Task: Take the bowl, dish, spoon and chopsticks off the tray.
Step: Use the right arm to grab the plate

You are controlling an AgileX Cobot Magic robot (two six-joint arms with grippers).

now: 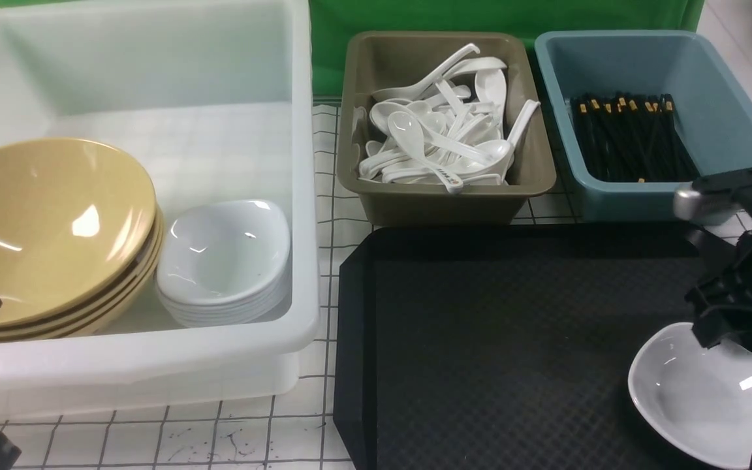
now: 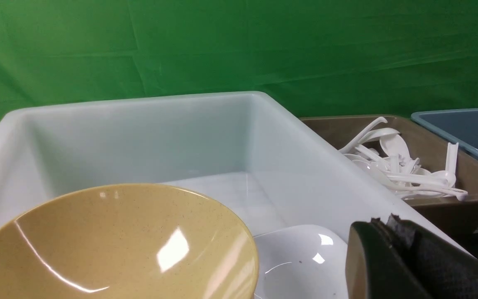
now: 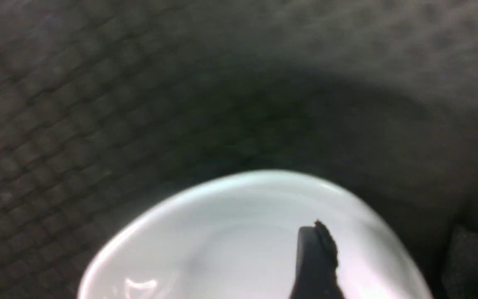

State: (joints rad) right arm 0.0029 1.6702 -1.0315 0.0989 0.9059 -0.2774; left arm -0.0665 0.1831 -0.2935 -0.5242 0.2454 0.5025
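Right claw (image 3: 388,241) spread astride dish (image 1: 702,391) rim | left claw (image 2: 388,236) clenched | dish mouth-up, tray's (image 1: 513,313) near-right corner

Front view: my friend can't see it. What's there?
One white dish sits on a black tray, near its right front corner, with the right claw open over the dish. To the left of the tray stands a white tub with yellow bowls and dishes; behind stand an olive tub of spoons and a blue tub of chopsticks.

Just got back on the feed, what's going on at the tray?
The only thing on the black tray is a white dish, at its near right corner. The right gripper is open over it, one finger inside the rim. The left gripper is shut and empty near the white tub.
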